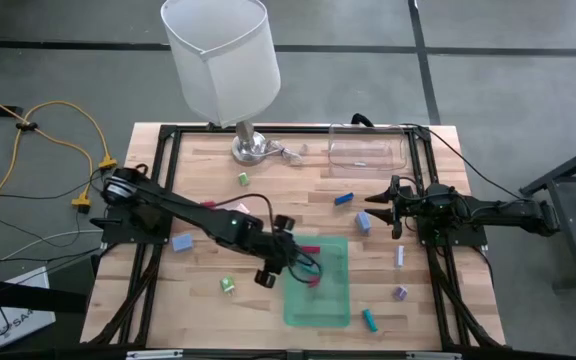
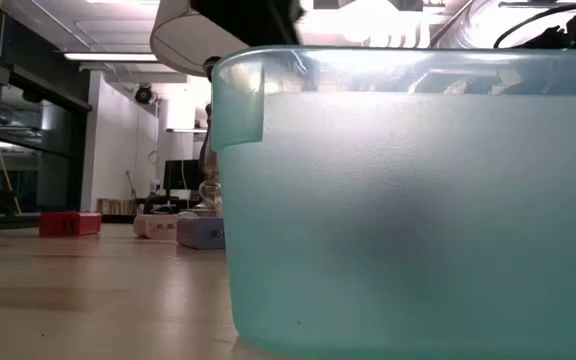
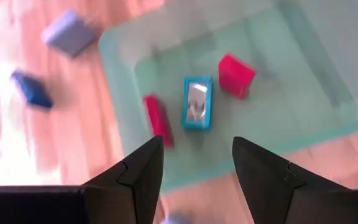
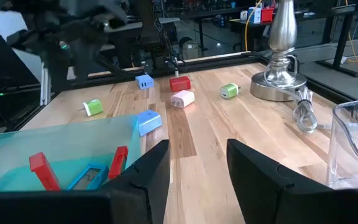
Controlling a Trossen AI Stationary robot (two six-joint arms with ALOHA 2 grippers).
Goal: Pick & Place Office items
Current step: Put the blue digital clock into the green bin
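The green translucent tray (image 1: 333, 300) lies on the table's near middle. Inside it rest a teal piece (image 3: 197, 103) and two red pieces (image 3: 235, 75) (image 3: 158, 119), also seen in the right wrist view as teal piece (image 4: 87, 177) and red pieces (image 4: 43, 170). My left gripper (image 1: 286, 256) (image 3: 197, 168) hovers open over the tray's left rim, touching nothing. My right gripper (image 1: 378, 205) (image 4: 197, 163) waits open at the right, level above the wood. Loose pieces lie around: green (image 1: 243, 179), blue (image 1: 343, 198), lavender (image 1: 363, 222), white (image 1: 399, 257), purple (image 1: 400, 293), teal (image 1: 369, 320).
A lamp with a white shade (image 1: 223, 65) stands on its metal base (image 1: 251, 148) at the far edge, its cord (image 4: 304, 112) beside it. The clear container (image 1: 368, 152) sits far right. More pieces lie left of the tray: green (image 1: 227, 285), lavender-blue (image 1: 181, 242), red (image 1: 208, 205).
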